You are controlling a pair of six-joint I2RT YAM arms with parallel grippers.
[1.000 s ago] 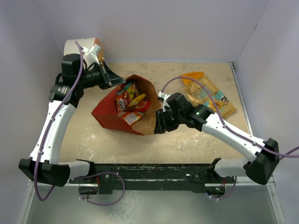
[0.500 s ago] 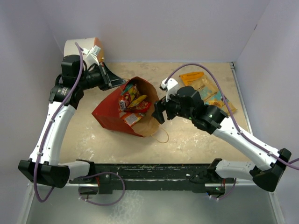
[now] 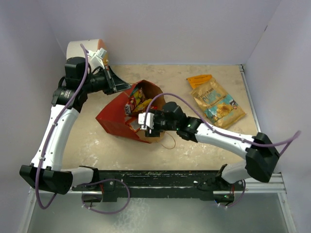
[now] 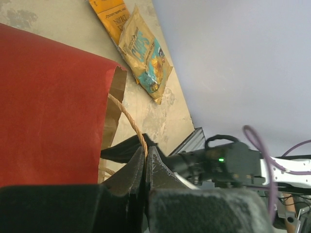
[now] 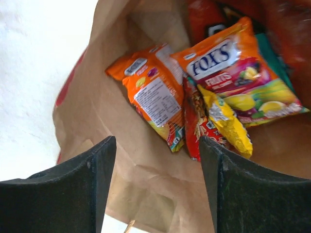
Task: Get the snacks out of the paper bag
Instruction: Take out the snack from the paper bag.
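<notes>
Behind left claw (image 3: 127, 88), white cylinder (image 3: 80, 49)

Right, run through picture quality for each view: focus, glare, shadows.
Top external: even light, soft shadows, all sharp. Left wrist: the left gripper is dark and blurred, the tan-gold bag crisp. Right wrist: the Fox's packet is sharp, the table blown out white.

Plain pale lavender-white back wall (image 3: 180, 34), matching side walls left (image 3: 24, 58) and right (image 3: 286, 58), beige mottled tabletop (image 3: 92, 145) with whitish scuffs, black rail (image 3: 160, 175) along near edge, grey metal surface (image 3: 160, 218) below it, soft even light, faint shadows
</notes>
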